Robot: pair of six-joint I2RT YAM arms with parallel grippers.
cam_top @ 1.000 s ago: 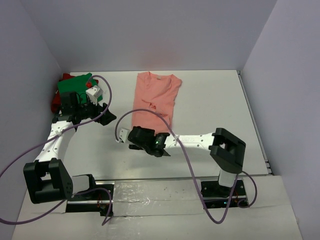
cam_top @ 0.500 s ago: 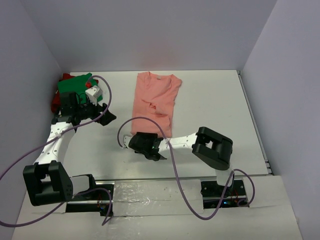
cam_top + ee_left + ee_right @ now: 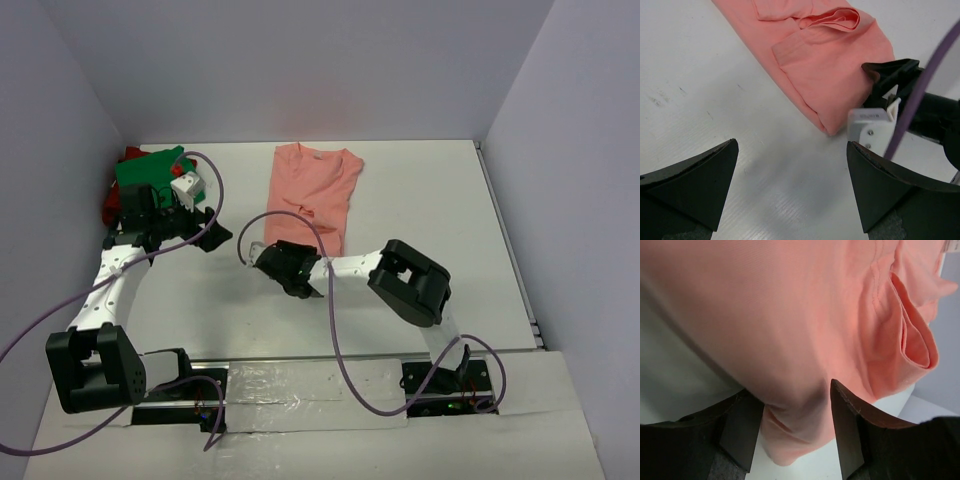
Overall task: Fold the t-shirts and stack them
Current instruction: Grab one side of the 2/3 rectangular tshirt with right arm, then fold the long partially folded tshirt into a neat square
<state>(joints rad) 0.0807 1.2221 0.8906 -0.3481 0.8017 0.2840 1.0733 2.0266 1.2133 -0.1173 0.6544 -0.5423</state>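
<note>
The salmon-pink t-shirt lies folded lengthwise at the middle back of the table; it also shows in the left wrist view and the right wrist view. The green t-shirt lies folded on the red t-shirt at the far left. My right gripper is at the pink shirt's near edge, toward its right corner, jaws apart with the hem bunched between them. My left gripper is open and empty over bare table, left of that corner.
White walls close off the table on the left, back and right. A purple cable loops from the left wrist, another from the right arm. The right gripper's white and black head shows in the left wrist view.
My right arm has folded in and its gripper has come down and moved slightly right and back onto the pink shirt's near edge. The shirt's near edge has shifted slightly. The left arm has hardly moved.
</note>
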